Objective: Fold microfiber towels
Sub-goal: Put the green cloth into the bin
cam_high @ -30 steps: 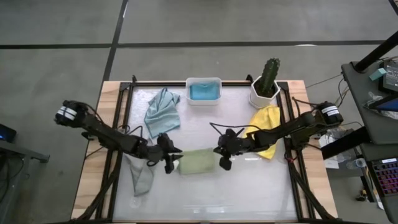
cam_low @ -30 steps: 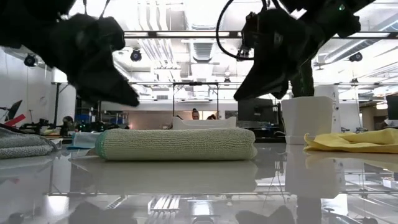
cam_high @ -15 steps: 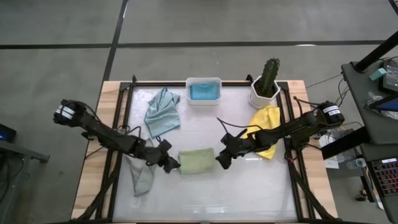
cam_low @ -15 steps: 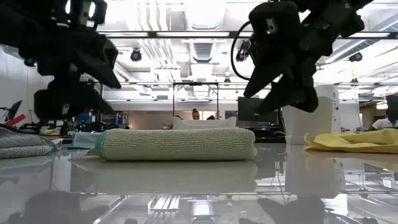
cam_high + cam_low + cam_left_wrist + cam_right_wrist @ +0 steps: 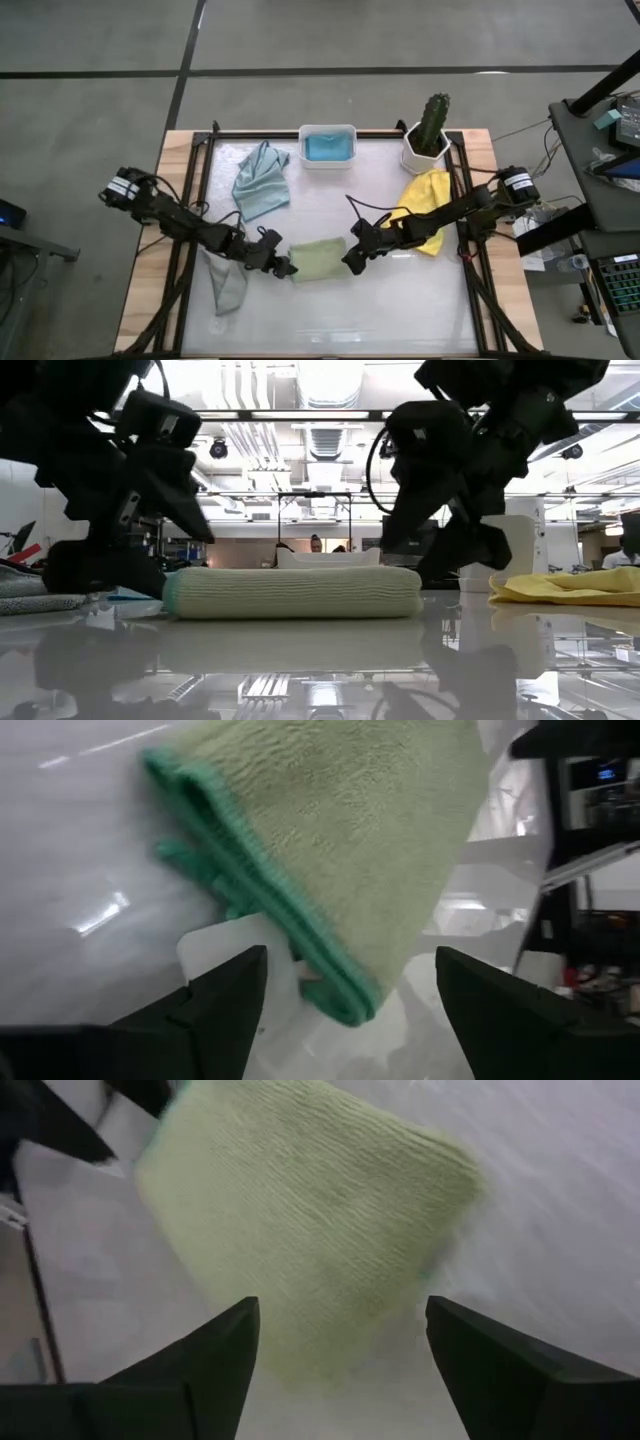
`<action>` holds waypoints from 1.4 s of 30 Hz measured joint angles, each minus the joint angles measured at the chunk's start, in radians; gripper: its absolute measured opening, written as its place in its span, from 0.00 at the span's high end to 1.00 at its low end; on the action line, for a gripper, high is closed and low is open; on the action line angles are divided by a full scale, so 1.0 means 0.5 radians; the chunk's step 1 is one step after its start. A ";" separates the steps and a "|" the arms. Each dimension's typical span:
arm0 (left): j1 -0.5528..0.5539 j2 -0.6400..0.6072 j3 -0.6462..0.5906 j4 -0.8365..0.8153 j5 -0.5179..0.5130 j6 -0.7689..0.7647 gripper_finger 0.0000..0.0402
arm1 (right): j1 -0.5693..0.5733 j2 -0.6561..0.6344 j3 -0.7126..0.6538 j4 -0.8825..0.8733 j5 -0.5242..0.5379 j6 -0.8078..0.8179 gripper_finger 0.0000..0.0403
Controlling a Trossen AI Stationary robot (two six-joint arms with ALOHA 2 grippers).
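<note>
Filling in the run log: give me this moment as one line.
sage green towel: folded, flat on table | left gripper: open, at its left end | right gripper: open, at its right end

In the low view the left pincer (image 5: 130, 550) and right pincer (image 5: 455, 535) are dark silhouettes, their tips hidden against the ends of the folded sage green microfiber towel (image 5: 292, 592). The yellow microfiber towel (image 5: 570, 586) is cut off by that view's right edge. In the right wrist view the green towel's near corner is blurred.
</note>
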 joint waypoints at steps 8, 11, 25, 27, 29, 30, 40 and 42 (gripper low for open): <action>0.012 0.125 0.003 0.099 -0.037 0.007 0.32 | -0.001 0.100 0.001 0.081 0.022 0.007 0.31; 0.028 0.136 0.006 0.108 -0.062 0.033 0.32 | -0.001 0.147 0.001 0.153 0.022 -0.005 0.32; 0.067 0.152 0.005 0.139 -0.210 0.182 0.45 | -0.002 0.246 0.001 0.386 0.021 -0.046 0.46; 0.067 0.153 0.008 0.137 -0.224 0.213 0.52 | -0.002 0.250 0.001 0.402 0.021 -0.046 0.51; 0.067 0.153 0.011 0.143 -0.254 0.229 0.61 | -0.002 0.251 0.001 0.408 0.021 -0.058 0.55; 0.067 0.153 0.011 0.143 -0.262 0.230 0.65 | -0.002 0.251 0.001 0.417 0.021 -0.060 0.58; 0.073 0.153 0.011 0.160 -0.336 0.217 0.84 | -0.002 0.251 0.001 0.427 0.022 -0.095 0.75; 0.073 0.153 0.011 0.165 -0.336 0.216 0.80 | -0.002 0.251 0.001 0.427 0.022 -0.098 0.77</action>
